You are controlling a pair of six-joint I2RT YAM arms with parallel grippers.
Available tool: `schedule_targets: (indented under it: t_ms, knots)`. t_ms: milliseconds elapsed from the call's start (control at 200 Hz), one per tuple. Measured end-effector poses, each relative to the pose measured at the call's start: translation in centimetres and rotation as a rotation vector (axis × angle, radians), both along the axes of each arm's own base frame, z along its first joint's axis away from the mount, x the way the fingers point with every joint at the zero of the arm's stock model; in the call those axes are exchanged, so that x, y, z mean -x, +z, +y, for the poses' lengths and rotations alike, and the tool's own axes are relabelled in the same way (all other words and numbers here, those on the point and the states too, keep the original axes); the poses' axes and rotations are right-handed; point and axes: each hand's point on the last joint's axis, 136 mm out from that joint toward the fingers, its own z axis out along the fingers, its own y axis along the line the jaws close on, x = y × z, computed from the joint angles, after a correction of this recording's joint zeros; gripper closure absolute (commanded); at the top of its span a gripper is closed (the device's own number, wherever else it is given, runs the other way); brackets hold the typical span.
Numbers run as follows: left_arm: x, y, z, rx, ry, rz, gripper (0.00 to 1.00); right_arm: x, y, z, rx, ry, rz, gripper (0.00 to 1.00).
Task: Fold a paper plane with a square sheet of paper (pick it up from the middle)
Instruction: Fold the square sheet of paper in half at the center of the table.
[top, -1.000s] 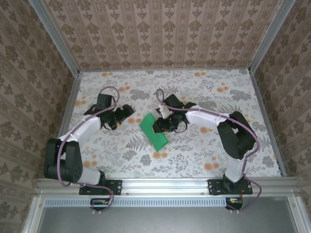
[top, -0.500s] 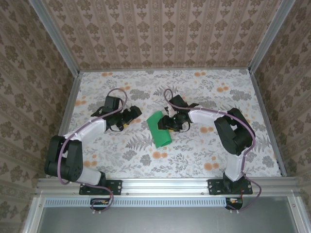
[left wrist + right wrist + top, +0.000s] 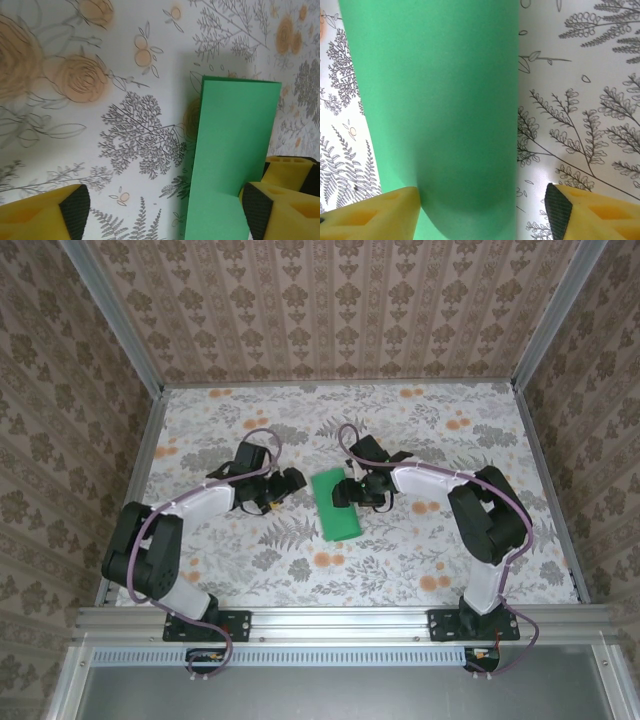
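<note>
The square sheet of paper [image 3: 336,514] is bright green and lies on the table as a narrow oblong, one layer doubled over the other. My left gripper [image 3: 291,484] is just left of it, open; in the left wrist view the sheet [image 3: 232,150] reaches under the right fingertip [image 3: 257,212] of the left gripper [image 3: 167,212]. My right gripper [image 3: 347,493] hovers at the paper's upper right edge, open. In the right wrist view the sheet [image 3: 440,100] bulges between the fingers of the right gripper [image 3: 480,212], beside the left one and apart from the right one.
The floral tablecloth [image 3: 420,540] covers the table. Patterned walls and aluminium posts [image 3: 540,330] close it in on three sides. The arm bases stand on the rail [image 3: 340,622] at the near edge.
My right gripper has opened and let go of the paper, which now lies straighter and a little further right. My left gripper has moved right up to the sheet's left edge.
</note>
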Motion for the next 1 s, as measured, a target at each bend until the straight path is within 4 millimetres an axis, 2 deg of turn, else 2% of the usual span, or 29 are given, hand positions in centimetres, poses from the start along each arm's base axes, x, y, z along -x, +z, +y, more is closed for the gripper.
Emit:
schedule_targets:
  t_ms: [180, 410, 645, 1000]
  knots:
    - [0.3, 0.1, -2.1, 0.013, -0.047, -0.011, 0.32, 0.2, -0.4, -0.7, 0.024, -0.008, 0.011, 0.39]
    - [0.1, 0.5, -4.3, 0.051, -0.072, -0.043, 0.35, 0.0, -0.6, -1.7, 0.048, -0.031, 0.019, 0.4]
    - [-0.2, -0.7, -5.5, 0.049, -0.086, -0.026, 0.36, 0.0, -1.7, -2.3, 0.069, -0.066, 0.05, 0.4]
    - [-0.7, -0.7, -6.3, 0.054, -0.088, -0.052, 0.39, -0.2, -1.9, -2.4, 0.078, -0.099, 0.075, 0.36]
